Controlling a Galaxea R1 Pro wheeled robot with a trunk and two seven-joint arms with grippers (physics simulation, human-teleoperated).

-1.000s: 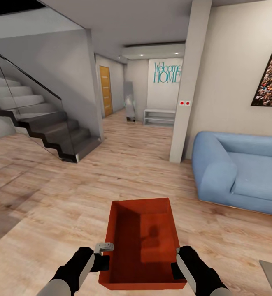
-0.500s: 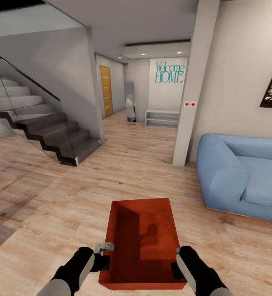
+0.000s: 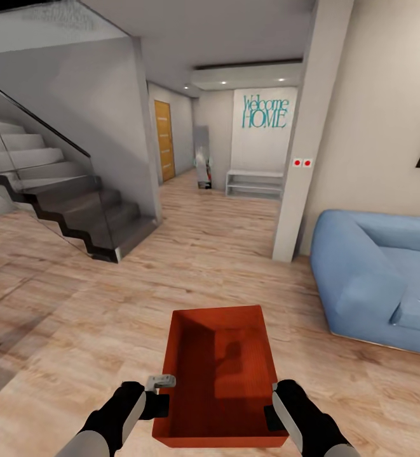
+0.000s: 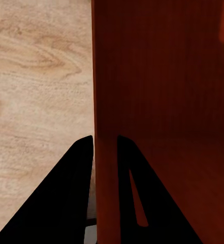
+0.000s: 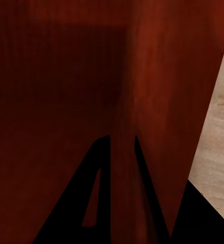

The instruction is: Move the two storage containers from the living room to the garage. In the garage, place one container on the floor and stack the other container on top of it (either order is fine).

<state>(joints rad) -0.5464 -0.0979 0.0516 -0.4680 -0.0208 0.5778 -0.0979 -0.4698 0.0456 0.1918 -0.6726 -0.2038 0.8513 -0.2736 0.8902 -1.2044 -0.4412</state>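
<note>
Carry leg, living room: storage container (image 3: 219, 374) held clear above wood-plank floor (image 3: 108, 317), left end effector (image 3: 161, 406) and right end effector (image 3: 272, 412) each pinching a side wall; next, steer toward hallway, keep level.

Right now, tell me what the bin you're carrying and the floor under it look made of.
The storage container looks like smooth moulded plastic: uniform red-orange, thin walls, soft sheen, though it could be painted metal. The floor looks like light wood planks or laminate: visible grain and plank seams, matte finish.
</note>
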